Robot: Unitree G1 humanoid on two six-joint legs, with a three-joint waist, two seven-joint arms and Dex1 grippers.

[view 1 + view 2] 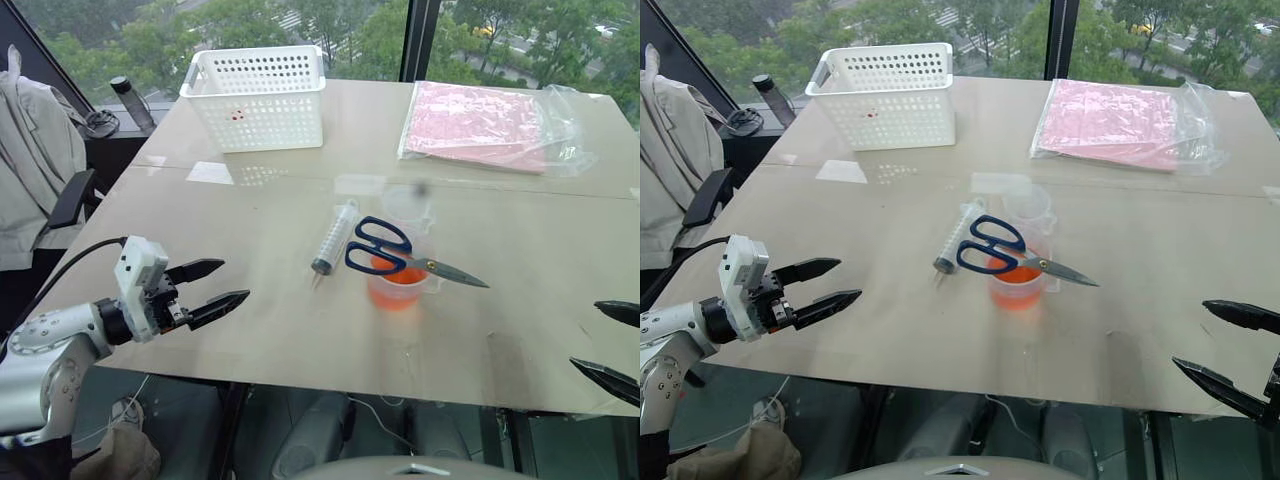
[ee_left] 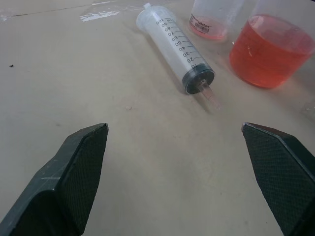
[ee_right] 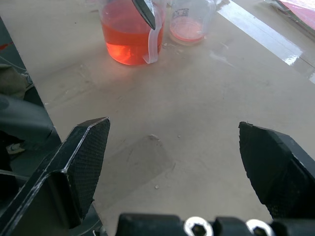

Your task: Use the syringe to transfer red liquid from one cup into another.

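Here is the desk (image 1: 250, 330), and right in the middle of it stands the larger cup (image 1: 398, 285), well filled with red liquid (image 2: 266, 54). That cup is the landmark. A pair of blue-handled scissors (image 1: 400, 255) lies flat across its rim, the handles sticking out on the syringe's side, the blades pointing off toward the right gripper's side.

Just beside the larger cup, on the robot's left of it, the syringe (image 1: 333, 238) lies on its side on the desk, untouched, nozzle toward the robot and the plunger end pointing away. Directly behind the larger cup, close to it, sits the smaller cup (image 2: 216, 19), upright, with only a thin pink film of liquid at the bottom.

Well beyond the larger cup and to the robot's left, a white perforated basket (image 1: 260, 98) stands near the far edge. Beyond the cup to the right, a clear bag with pink contents (image 1: 490, 125) lies flat.

The left gripper (image 1: 218, 285) hovers well to the left of the larger cup over the near edge of the desk, fingers spread wide, nothing between them, aimed toward the syringe. The right gripper (image 1: 1225, 350) hangs well to the right of the cup at the near edge, jaws wide apart too, empty.
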